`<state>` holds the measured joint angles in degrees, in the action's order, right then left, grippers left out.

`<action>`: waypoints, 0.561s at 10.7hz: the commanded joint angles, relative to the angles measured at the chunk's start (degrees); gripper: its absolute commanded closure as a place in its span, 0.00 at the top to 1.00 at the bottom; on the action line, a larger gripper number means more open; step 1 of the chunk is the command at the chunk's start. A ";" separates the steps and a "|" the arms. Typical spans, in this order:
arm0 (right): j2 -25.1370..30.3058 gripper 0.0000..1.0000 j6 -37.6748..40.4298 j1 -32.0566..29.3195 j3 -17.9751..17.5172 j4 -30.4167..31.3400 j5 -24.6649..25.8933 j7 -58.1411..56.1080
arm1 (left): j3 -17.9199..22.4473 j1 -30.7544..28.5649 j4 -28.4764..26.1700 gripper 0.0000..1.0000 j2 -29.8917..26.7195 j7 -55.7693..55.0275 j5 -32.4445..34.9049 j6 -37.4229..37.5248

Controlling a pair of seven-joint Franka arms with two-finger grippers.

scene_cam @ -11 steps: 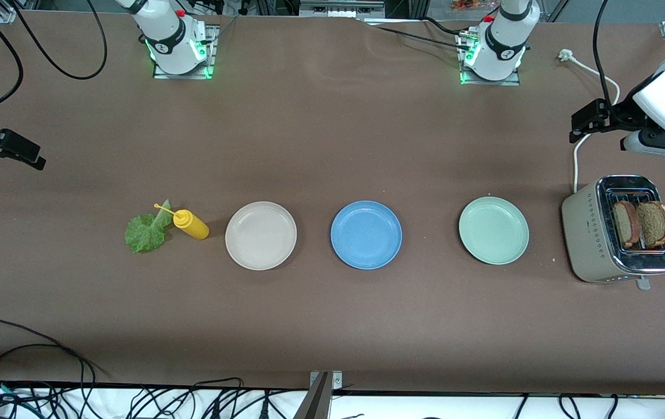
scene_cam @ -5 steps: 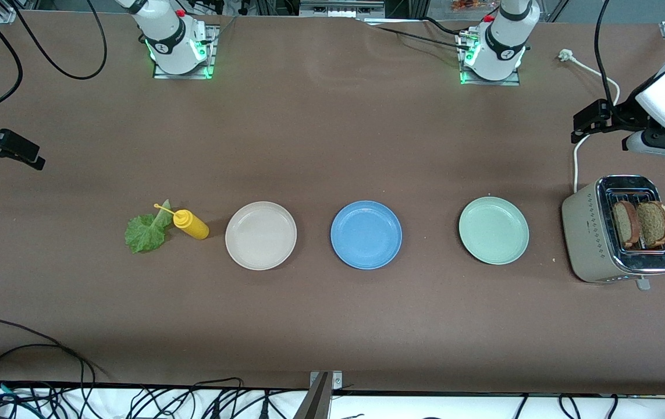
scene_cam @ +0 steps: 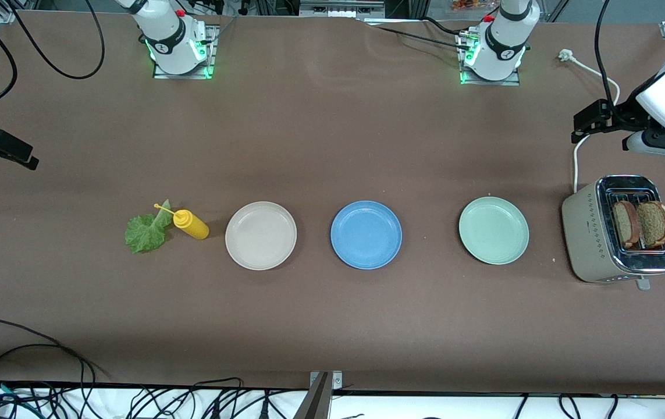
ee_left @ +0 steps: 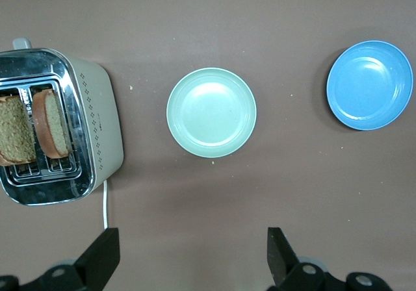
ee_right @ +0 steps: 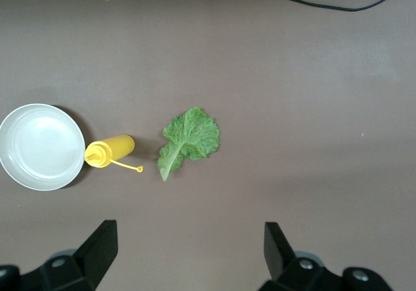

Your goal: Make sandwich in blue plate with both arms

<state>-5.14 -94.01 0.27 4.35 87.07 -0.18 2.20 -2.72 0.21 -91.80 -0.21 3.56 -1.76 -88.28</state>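
The blue plate (scene_cam: 366, 234) (ee_left: 369, 84) lies bare in the middle of the table. Two brown bread slices (scene_cam: 626, 223) (scene_cam: 654, 223) stand upright in the toaster's slots; the left wrist view shows them too (ee_left: 16, 130) (ee_left: 53, 122). A crinkled green lettuce leaf (scene_cam: 147, 232) (ee_right: 190, 137) lies flat on the table at the right arm's end. My left gripper (scene_cam: 587, 123) (ee_left: 193, 239) hangs open and holds nothing, over the table beside the toaster. My right gripper (scene_cam: 5, 152) (ee_right: 190, 234) hangs open and holds nothing, over the table at the right arm's end.
A beige toaster (scene_cam: 585, 233) (ee_left: 101, 122) stands at the left arm's end, its white cord (scene_cam: 575, 166) trailing toward the bases. A mint-green plate (scene_cam: 493, 230) (ee_left: 211, 112) and a beige-white plate (scene_cam: 260, 235) (ee_right: 40, 147) flank the blue one. A yellow squeeze bottle (scene_cam: 191, 224) (ee_right: 110, 150) stands beside the lettuce.
My right gripper has drifted a little toward the right arm's end of the table. My left gripper has shifted very slightly. Nothing on the table has moved.
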 commanded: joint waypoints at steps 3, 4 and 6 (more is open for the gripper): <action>0.48 1.00 1.11 0.08 -0.04 -0.67 0.27 -0.09 | 0.08 0.05 1.63 1.00 0.73 0.92 1.58 0.91; 0.48 1.00 1.11 0.08 -0.22 -0.67 0.27 -0.09 | 0.00 0.05 1.63 1.00 0.73 0.92 1.67 1.26; 0.39 1.00 1.11 0.17 -0.48 -0.67 0.27 -0.09 | 0.00 0.05 1.63 1.00 0.73 0.92 1.67 1.44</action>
<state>-5.14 -94.01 0.32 4.17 87.07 -0.18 2.19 -2.70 0.22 -91.80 -0.21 3.56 -1.76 -88.14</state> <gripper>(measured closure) 0.000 0.000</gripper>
